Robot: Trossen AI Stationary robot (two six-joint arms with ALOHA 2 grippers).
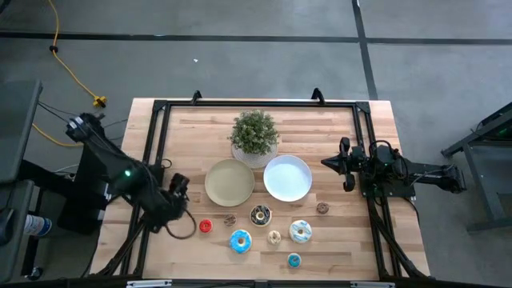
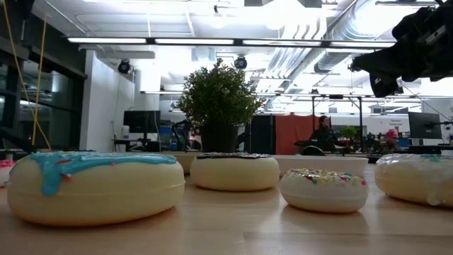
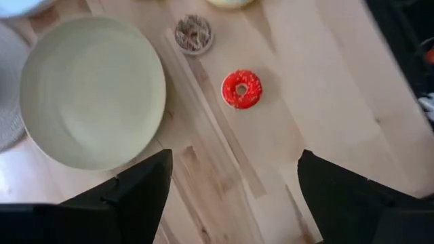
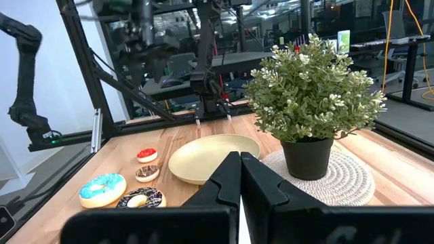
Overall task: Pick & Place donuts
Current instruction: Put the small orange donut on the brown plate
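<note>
- Hovering over the table's left side, the left gripper (image 1: 178,194) had its fingers (image 3: 135,193) spread wide with nothing between them, just beside the tan plate (image 1: 230,182).
- Lying on the bare wood near that gripper, apart from both plates, was the small red donut (image 1: 206,226); the left wrist view showed it past the fingers, next to a small brown-sprinkled donut (image 3: 193,33).
- Grouped in front of the plates on the wood were the other donuts: a large blue one (image 1: 240,241), a dark chocolate one (image 1: 261,214), a small tan one (image 1: 274,237), a white one with blue sprinkles (image 1: 301,231), a small blue one (image 1: 294,260) and a small brown one (image 1: 322,208).
- Both the tan plate and the white plate (image 1: 288,178) held no donuts.
- A potted plant (image 1: 254,136) stood behind the two plates on a woven mat (image 4: 352,177).
- Waiting over the table's right side, the right gripper (image 1: 346,165) had its fingers (image 4: 261,184) pressed together, gripping nothing.
</note>
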